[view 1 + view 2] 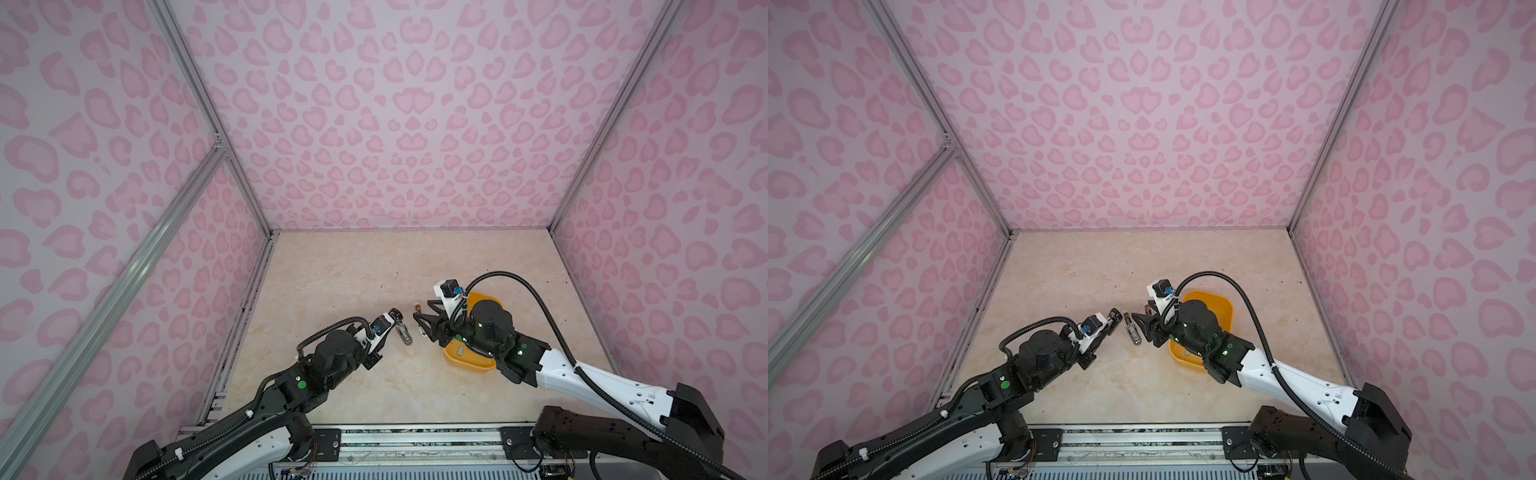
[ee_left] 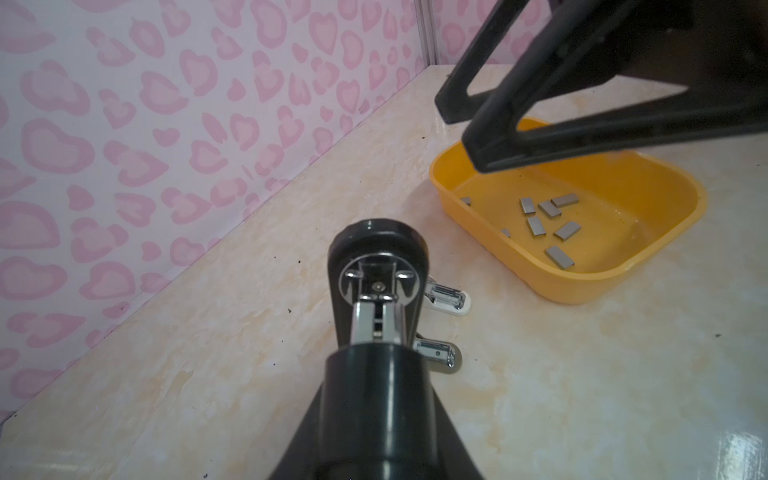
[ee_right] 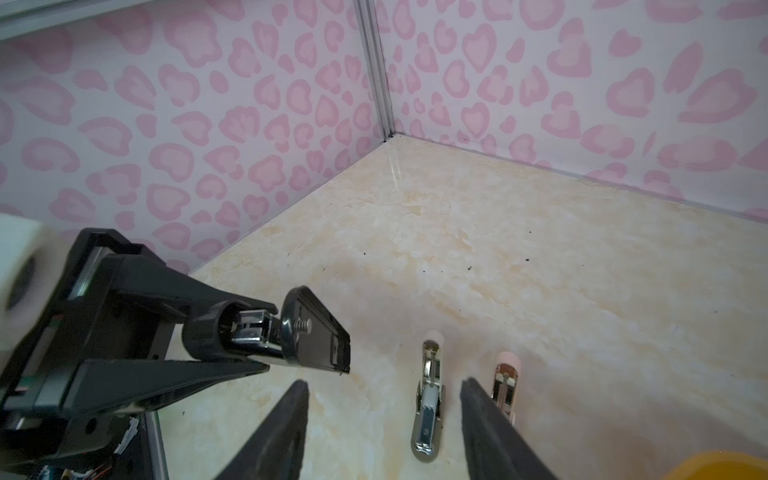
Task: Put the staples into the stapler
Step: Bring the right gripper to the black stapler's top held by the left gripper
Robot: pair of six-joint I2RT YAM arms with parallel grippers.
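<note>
left gripper (image 3: 264, 338) clamps black stapler (image 2: 376, 245); right gripper (image 3: 384, 384) part-open, empty, nr yellow tray (image 2: 602, 286).

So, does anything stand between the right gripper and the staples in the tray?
Nothing visible does. The staples lie uncovered in the tray, and the right gripper, open and empty, hangs near it. Only the tray's wall surrounds them, so a reach from above looks free.

Pink heart-print walls (image 1: 374, 104) on 3 sides, aluminium frame struts (image 1: 195, 87), glossy beige marble-look counter (image 1: 353, 270), dark specks.
</note>
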